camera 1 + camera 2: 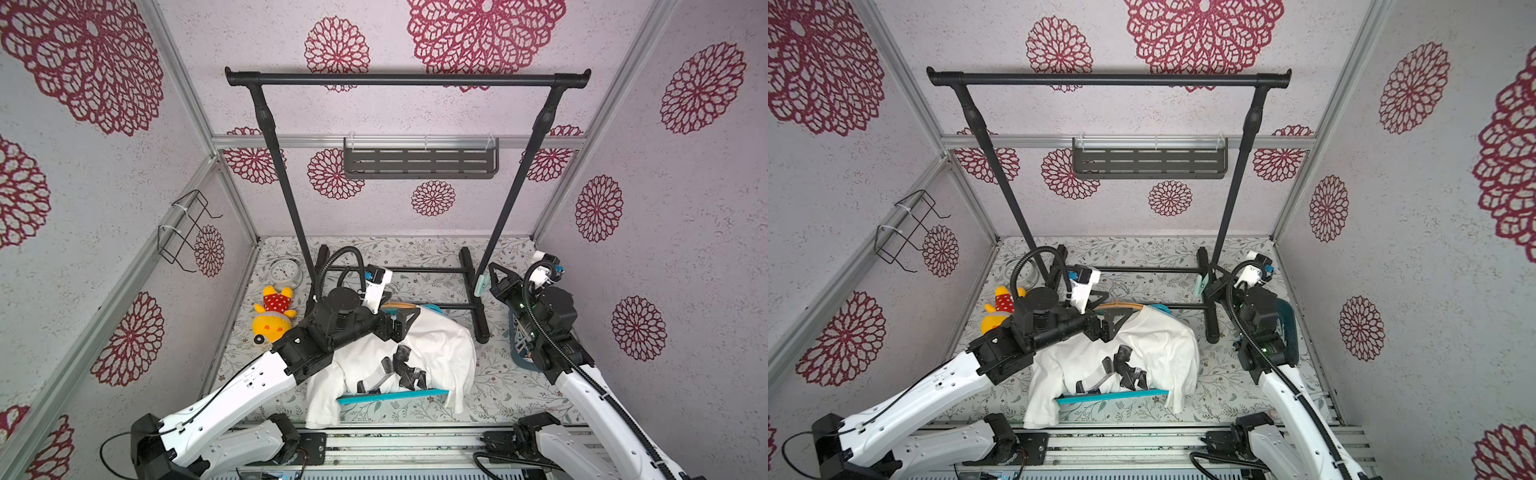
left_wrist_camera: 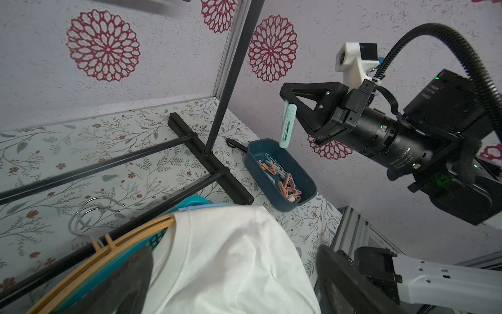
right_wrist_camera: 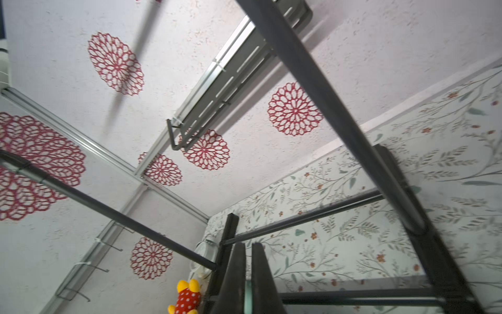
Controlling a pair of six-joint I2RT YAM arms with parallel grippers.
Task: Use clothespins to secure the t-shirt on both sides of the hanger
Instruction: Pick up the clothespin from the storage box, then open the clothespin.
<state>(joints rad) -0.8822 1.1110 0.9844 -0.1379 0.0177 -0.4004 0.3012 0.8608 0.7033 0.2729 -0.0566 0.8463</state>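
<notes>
Right gripper (image 2: pixel 284 95) is clenched on a mint clothespin (image 2: pixel 288 126). The pin's long axis hangs down beside the rack post (image 1: pixel 498 224), well apart from the t-shirt (image 1: pixel 436 349). The shirt lies flat over the hanger (image 2: pixel 116 242), below and inward of the pin. Left gripper (image 1: pixel 397 318) is spread wide and empty over the collar. Rack foot (image 1: pixel 473 299) lies between; room above the shirt looks open.

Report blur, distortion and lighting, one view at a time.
Both top views: even, soft light and sharp detail, but the wide lens splays the rack and walls outward. Left wrist: the clothespin is crisp, while the left claw shows as dark, unfocused blobs. Right wrist: the near pole and the right claw are soft.
</notes>
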